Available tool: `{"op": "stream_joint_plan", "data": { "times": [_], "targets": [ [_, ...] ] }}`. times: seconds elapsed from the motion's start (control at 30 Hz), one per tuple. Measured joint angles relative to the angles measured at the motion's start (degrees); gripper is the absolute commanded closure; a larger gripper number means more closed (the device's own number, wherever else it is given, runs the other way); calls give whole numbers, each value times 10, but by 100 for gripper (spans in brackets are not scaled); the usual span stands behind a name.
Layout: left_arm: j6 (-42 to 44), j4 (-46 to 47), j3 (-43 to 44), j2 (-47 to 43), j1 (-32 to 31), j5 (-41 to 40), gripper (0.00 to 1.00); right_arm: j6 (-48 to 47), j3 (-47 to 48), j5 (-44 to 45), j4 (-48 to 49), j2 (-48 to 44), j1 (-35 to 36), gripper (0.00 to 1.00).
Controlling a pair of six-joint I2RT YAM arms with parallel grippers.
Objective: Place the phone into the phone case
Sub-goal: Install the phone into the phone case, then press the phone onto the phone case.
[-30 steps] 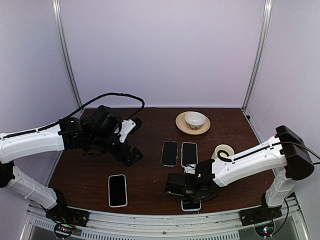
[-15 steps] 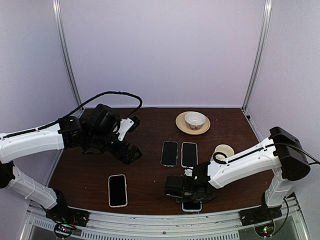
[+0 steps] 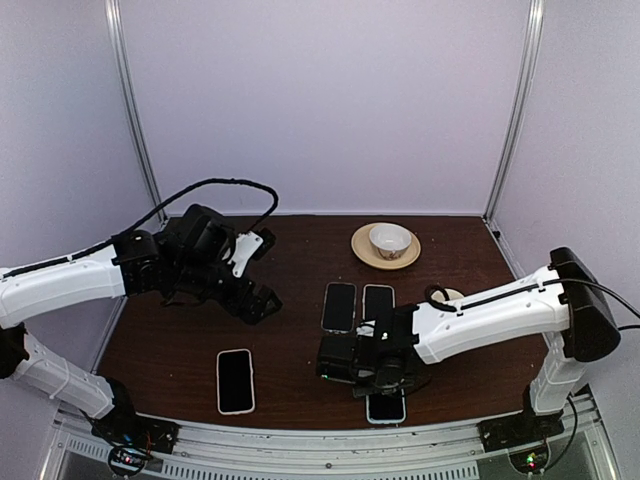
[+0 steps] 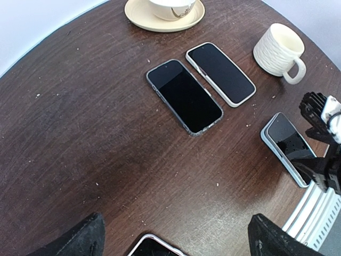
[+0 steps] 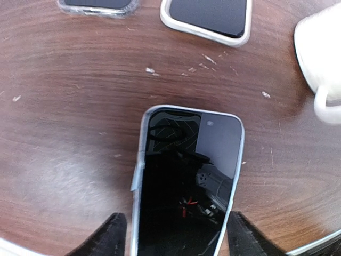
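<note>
The right claw stands spread astride the phone, which lies flat on the table near its front edge. A pale blue phone case shows along the phone's rim. The fingertips sit just beside its long sides; whether they press it I cannot tell. The left claw hangs fully spread above the table, holding nothing.

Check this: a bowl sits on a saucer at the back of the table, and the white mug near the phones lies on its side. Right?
No. The white mug stands upright, as the left wrist view shows. The bowl does sit on a saucer at the back of the table.
</note>
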Motion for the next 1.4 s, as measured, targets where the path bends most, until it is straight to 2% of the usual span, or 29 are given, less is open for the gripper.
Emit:
{"op": "stream_joint_plan", "data": {
  "times": [0.13, 0.27, 0.4, 0.5, 0.9, 1.0, 1.17, 1.4],
  "targets": [
    [-1, 0, 0, 0, 2, 8, 3, -16, 38, -8, -12, 7, 13, 61],
    [-2, 0, 0, 0, 3, 15, 2, -18, 38, -31, -2, 17, 24, 76],
    [-2, 0, 0, 0, 3, 18, 2, -14, 22, -54, 17, 27, 28, 78],
    [-2, 0, 0, 0, 3, 21, 2, -11, 12, -68, 29, 41, 31, 84],
    [-2, 0, 0, 0, 7, 26, 3, 11, -12, -58, 40, 43, 39, 97],
    [-2, 0, 0, 0, 9, 29, 3, 13, -26, -58, 54, 35, 40, 97],
    [-2, 0, 0, 0, 12, 30, 2, -4, -57, -71, 99, 2, 33, 91],
    [-3, 0, 0, 0, 16, 30, 3, -62, -56, -79, 67, -36, -26, 76]
  ]
}}
